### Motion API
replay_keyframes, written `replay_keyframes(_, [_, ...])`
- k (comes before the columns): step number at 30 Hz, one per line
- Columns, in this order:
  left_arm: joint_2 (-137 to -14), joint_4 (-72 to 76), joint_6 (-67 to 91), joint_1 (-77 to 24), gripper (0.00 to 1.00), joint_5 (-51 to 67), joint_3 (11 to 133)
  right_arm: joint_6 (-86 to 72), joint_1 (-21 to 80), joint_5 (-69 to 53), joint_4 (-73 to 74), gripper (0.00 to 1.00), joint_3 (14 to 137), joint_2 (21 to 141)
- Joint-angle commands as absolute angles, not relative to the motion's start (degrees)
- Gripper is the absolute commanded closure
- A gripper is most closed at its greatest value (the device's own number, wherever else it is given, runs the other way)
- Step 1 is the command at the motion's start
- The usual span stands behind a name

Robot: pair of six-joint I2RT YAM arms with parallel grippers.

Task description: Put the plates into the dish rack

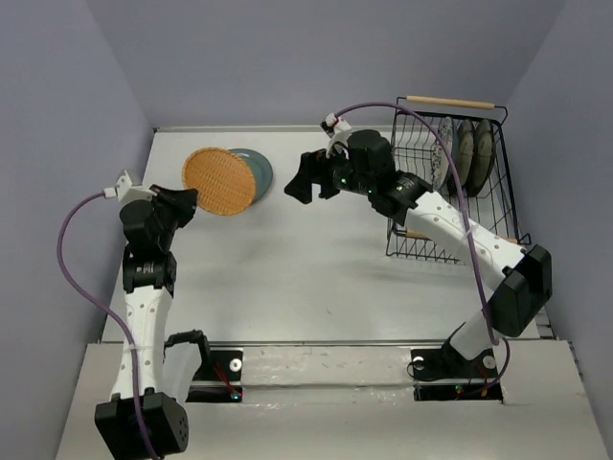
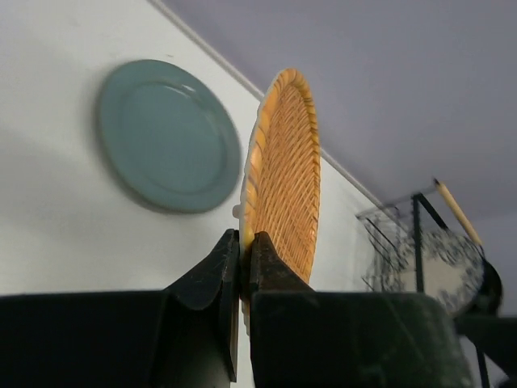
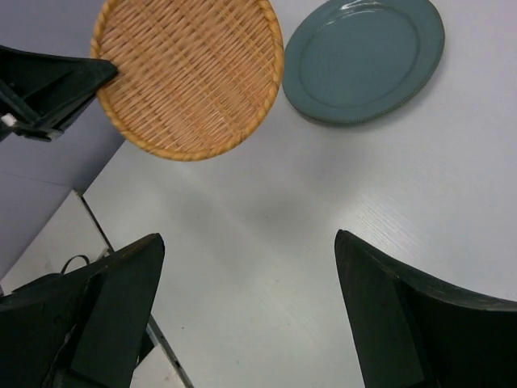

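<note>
My left gripper is shut on the rim of the orange-tan woven plate and holds it lifted and tilted above the table; the left wrist view shows it edge-on between the closed fingers, and it shows in the right wrist view. The teal plate lies flat behind it, also in the wrist views. My right gripper is open and empty, right of the teal plate. The black wire dish rack at the back right holds three upright plates: the flowered one and two striped.
The rack's wooden handle runs along its far side, another at its near side. Grey walls close in the table on the left, back and right. The right arm stretches in front of the rack.
</note>
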State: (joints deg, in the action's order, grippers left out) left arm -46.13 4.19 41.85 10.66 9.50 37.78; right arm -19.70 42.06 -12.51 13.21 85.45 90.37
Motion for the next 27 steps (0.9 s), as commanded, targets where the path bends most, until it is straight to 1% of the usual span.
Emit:
replay_keyframes(1, [-47.4, 16.2, 38.4, 4.4, 0.94, 28.6, 44.7, -20.6, 35.0, -18.6, 13.8, 0.08, 87.4, 86.9])
replay_keyframes(3, [-47.9, 19.9, 38.5, 1.2, 0.94, 33.5, 45.6, -20.6, 32.6, -24.1, 13.8, 0.08, 87.1, 86.1])
replay_keyframes(5, [-48.3, 22.7, 38.7, 0.1, 0.94, 35.9, 45.9, -20.4, 32.0, -26.1, 13.9, 0.08, 86.7, 85.5])
replay_keyframes(7, [-49.0, 24.0, 38.8, -3.5, 0.94, 37.7, 46.3, -20.0, 32.0, -28.5, 13.7, 0.08, 85.8, 84.6])
replay_keyframes(12, [-50.2, 30.5, 41.8, -7.6, 0.94, 43.7, 45.9, -20.7, 30.7, -28.0, 13.7, 0.07, 83.5, 83.7])
replay_keyframes(15, [-50.2, 34.2, 43.8, -9.8, 0.94, 46.2, 45.4, -21.7, 30.0, -30.7, 11.9, 0.07, 80.5, 82.8])
replay_keyframes(17, [-50.2, 34.5, 43.8, -10.8, 0.94, 46.3, 45.4, -22.2, 30.0, -36.5, 8.4, 0.11, 78.5, 81.7])
replay_keyframes(19, [-50.4, 34.9, 43.8, -11.2, 0.94, 47.0, 45.4, -23.3, 30.0, -42.8, 6.3, 0.3, 76.3, 81.5])
replay_keyframes(20, [-51.0, 35.5, 43.9, -11.4, 0.94, 47.3, 45.4, -23.6, 30.0, -44.6, 4.7, 0.6, 75.8, 81.6])
replay_keyframes(21, [-51.3, 35.8, 44.5, -11.9, 0.94, 47.5, 45.4, -24.0, 30.0, -45.7, 4.3, 0.78, 75.5, 81.5])
replay_keyframes(22, [-51.6, 35.9, 44.6, -12.0, 0.89, 47.2, 45.4, -24.5, 30.0, -47.1, 4.1, 0.92, 75.5, 81.4])
replay_keyframes(23, [-51.8, 35.9, 44.8, -12.0, 0.78, 46.8, 45.4, -24.6, 30.0, -46.7, 4.0, 0.93, 75.6, 81.0])
replay_keyframes(24, [-51.7, 35.9, 44.6, -12.0, 0.63, 46.1, 45.0, -24.8, 30.0, -45.5, 4.2, 0.93, 75.8, 79.8])
replay_keyframes(25, [-51.6, 35.8, 44.3, -12.1, 0.38, 45.9, 44.8, -25.0, 29.1, -42.8, 4.5, 0.93, 76.1, 79.1])
replay_keyframes(27, [-51.3, 33.1, 43.2, -12.2, 0.14, 45.0, 44.6, -25.2, 27.7, -39.5, 6.3, 0.93, 77.3, 77.7])
